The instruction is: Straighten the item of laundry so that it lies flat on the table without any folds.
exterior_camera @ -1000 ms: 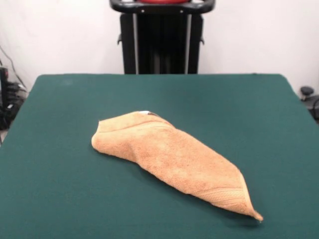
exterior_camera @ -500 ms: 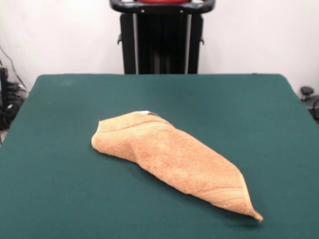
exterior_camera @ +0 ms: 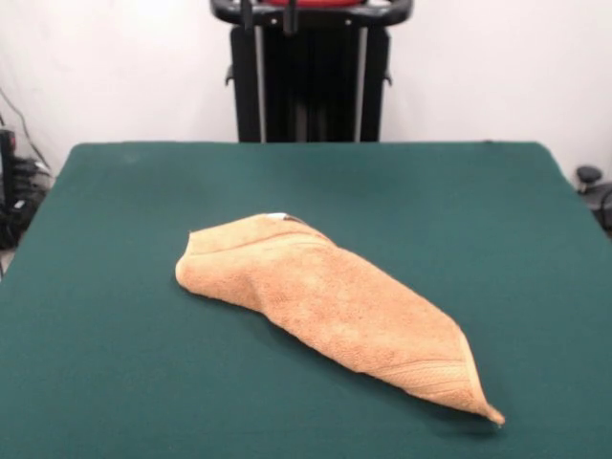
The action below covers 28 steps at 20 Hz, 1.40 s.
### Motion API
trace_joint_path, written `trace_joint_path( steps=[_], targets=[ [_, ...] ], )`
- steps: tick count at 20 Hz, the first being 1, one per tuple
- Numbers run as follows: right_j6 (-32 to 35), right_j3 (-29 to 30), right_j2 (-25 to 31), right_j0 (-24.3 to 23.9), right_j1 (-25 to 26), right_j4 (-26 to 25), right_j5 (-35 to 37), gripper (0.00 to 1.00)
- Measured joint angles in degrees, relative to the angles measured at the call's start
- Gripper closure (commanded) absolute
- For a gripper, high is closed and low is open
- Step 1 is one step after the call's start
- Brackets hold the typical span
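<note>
The light orange-tan towel [exterior_camera: 325, 301] lies folded over itself in a long wedge on the dark green table [exterior_camera: 115, 239], running from the middle left to a pointed corner at the front right. Its woven border band [exterior_camera: 435, 373] crosses near that corner. A small white tag [exterior_camera: 277, 216] peeks out at its far edge. Only the two dark tips of my gripper [exterior_camera: 267, 11] show at the top edge, in front of the pedestal, standing apart with nothing between them. They are high above the table and roughly over the towel's far side.
The black pedestal [exterior_camera: 311, 86] stands behind the table's far edge. Cables and equipment [exterior_camera: 14, 191] sit off the table's left side, and a small dark object [exterior_camera: 588, 177] sits off the right. Green tabletop surrounds the towel on all sides.
The gripper's two tips have come down into view at the top edge. The towel has not moved.
</note>
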Motion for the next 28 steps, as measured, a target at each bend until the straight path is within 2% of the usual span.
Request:
trace_joint_path(
  steps=[4,8,13,18,22,28],
  targets=[
    [0.01,1.65,-0.18,-0.58,6.53,-5.95,-7.3,0.0],
    [0.04,3.84,-0.28,-0.58,10.94,-10.13,-13.19,0.0],
    [0.61,6.92,-0.57,-0.41,12.98,-11.54,-16.45,0.0],
    [0.72,6.86,-0.46,-0.4,11.5,-11.3,-19.73,0.0],
    [0.72,6.89,1.95,-0.61,8.28,-9.95,-18.11,0.0],
    [0.72,4.79,5.98,0.12,5.56,-7.49,-7.57,0.0]
  ],
)
